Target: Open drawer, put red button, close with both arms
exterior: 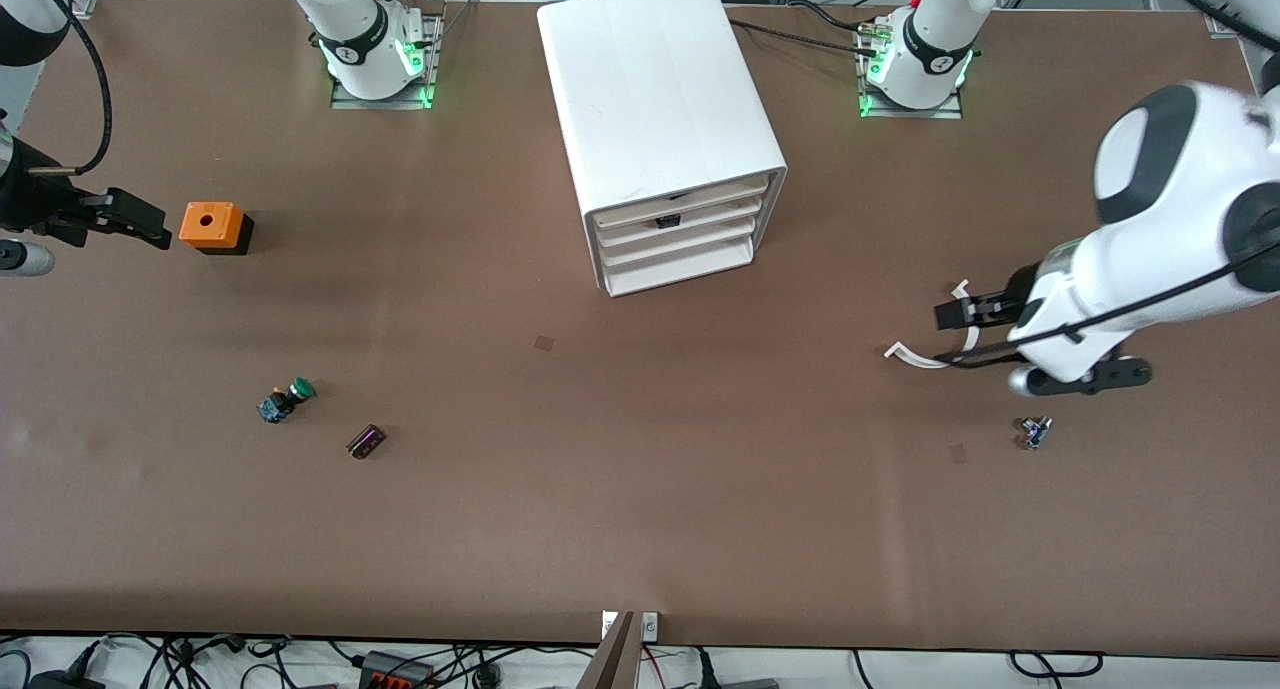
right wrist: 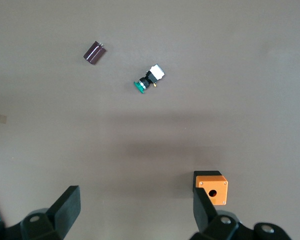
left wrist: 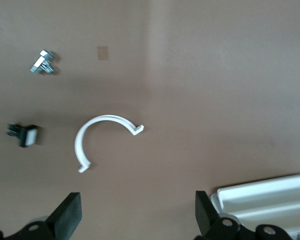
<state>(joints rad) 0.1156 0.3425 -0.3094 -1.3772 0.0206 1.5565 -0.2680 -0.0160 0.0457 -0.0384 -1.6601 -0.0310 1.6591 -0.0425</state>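
Grippers first, taking the front view from the right arm's end across. The right gripper (exterior: 135,219) hangs at the left edge of the frame beside an orange box (exterior: 212,227), jaws spread wide and holding nothing. Lower in the frame lie a green-capped button (exterior: 288,399) and a small dark block (exterior: 366,441).

In the upper middle stands the white cabinet (exterior: 660,119) with all four drawers pushed in. The drawer (exterior: 700,226) is the second strip down, just under the one with the dark notch. It looks like thin, light plastic: stiff enough to slide, but smooth-faced and with no handle I can see. A fingertip hooked under its front lip seems the likeliest hold. The light cabinet may skid when pulled, so the other arm may need to steady it.

Toward the left arm's end, the left gripper (exterior: 950,337) hovers over a white curved clip (exterior: 925,357), jaws fully apart and empty. A bolt (exterior: 1035,431) lies lower in the frame.

As for the red button, no red cap shows in any view. The left wrist view has a small black-and-white part (left wrist: 22,135) that may be it, though I cannot tell. If so, it is tiny, hard and apt to roll, and best pinched across its body.
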